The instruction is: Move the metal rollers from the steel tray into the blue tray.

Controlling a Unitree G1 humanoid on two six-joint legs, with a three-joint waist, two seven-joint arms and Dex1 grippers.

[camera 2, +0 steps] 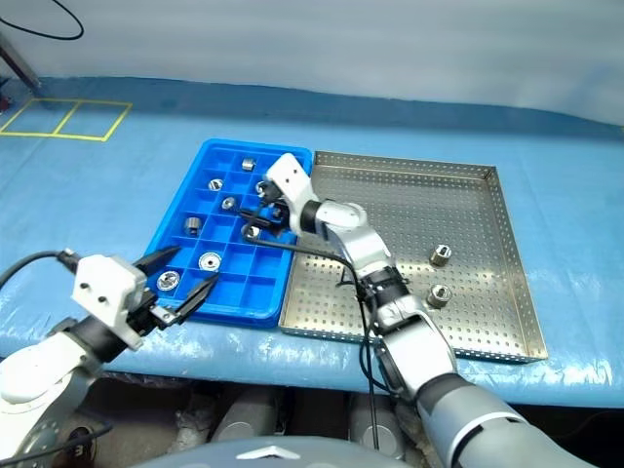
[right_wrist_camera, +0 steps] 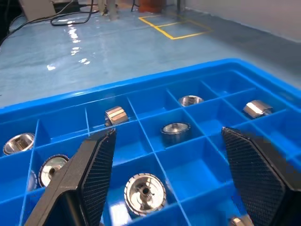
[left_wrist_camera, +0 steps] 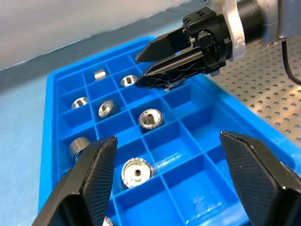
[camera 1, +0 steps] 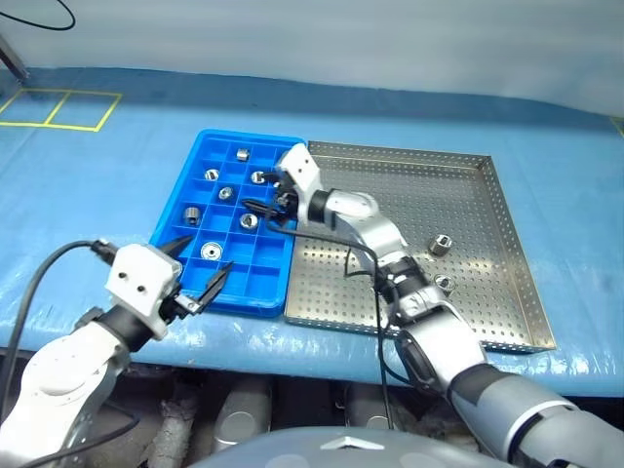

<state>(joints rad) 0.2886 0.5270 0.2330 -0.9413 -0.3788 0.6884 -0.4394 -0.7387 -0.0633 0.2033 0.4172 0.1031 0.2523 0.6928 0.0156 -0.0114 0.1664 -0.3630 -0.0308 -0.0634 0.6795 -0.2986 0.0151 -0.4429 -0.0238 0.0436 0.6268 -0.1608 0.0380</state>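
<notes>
The blue tray (camera 1: 255, 283) lies left of the steel tray (camera 1: 429, 185) and touches it. Several metal rollers sit in the blue tray's compartments, among them one (camera 1: 192, 214) at its left side and one (right_wrist_camera: 145, 192) just below my right gripper. Two rollers (camera 1: 442, 244) (camera 1: 444, 283) stand on the steel tray's perforated floor at its right. My right gripper (right_wrist_camera: 168, 133) hovers open over the middle of the blue tray, nothing between its fingers. Over the tray's near end, my left gripper (camera 1: 211, 252) stands open and empty.
Both trays rest on a blue-covered table, whose front edge (camera 1: 292, 341) runs just behind my left gripper. A yellow taped square (camera 1: 58, 107) marks the far left. A black cable (camera 1: 361, 253) hangs from my right arm over the steel tray's near left part.
</notes>
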